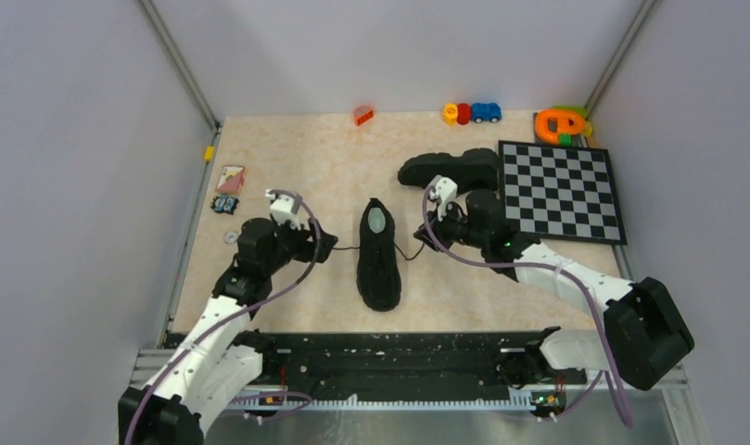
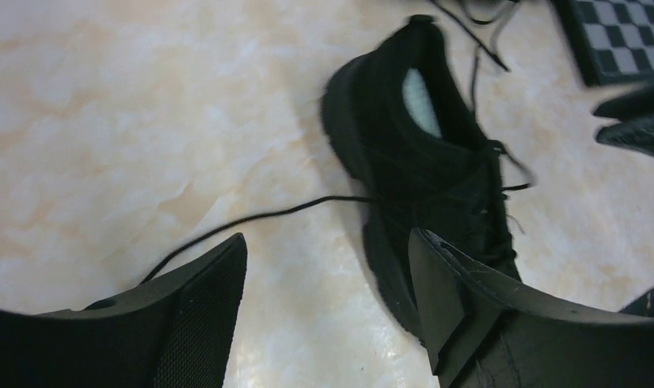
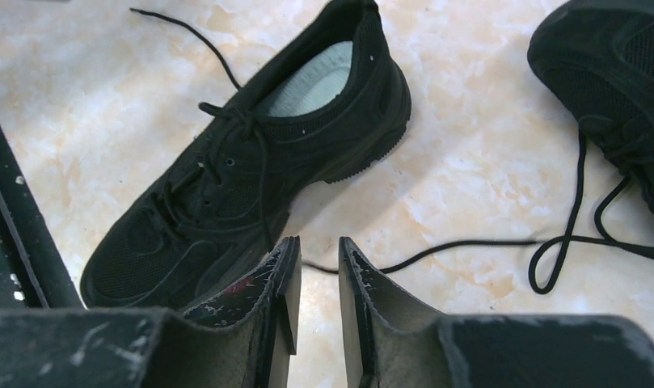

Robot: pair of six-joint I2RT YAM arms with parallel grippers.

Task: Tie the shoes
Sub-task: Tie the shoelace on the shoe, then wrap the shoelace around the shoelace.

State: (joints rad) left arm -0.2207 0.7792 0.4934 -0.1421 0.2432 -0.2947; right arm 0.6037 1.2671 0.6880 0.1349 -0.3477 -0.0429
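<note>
One black shoe [image 1: 378,255] lies mid-table, toe towards me, pale insole showing. The other shoe [image 1: 450,170] lies on its side behind it. My left gripper [image 1: 332,246] is just left of the near shoe, wide open and empty [image 2: 327,250]. The shoe's left lace [image 2: 251,218] runs over the table past the left fingertip. My right gripper [image 1: 425,239] is just right of the shoe, jaws narrowly parted [image 3: 317,242]. A thin lace [image 3: 436,249] lies across the gap at the tips, not pinched. The near shoe [image 3: 251,153] and the other shoe [image 3: 614,73] show beyond.
A chessboard [image 1: 561,190] lies at the right, next to the far shoe. Small toys [image 1: 470,113], an orange block [image 1: 363,115] and an orange-green toy [image 1: 561,123] sit along the back. Cards [image 1: 230,178] lie at the left edge. A black rail [image 1: 399,357] spans the near edge.
</note>
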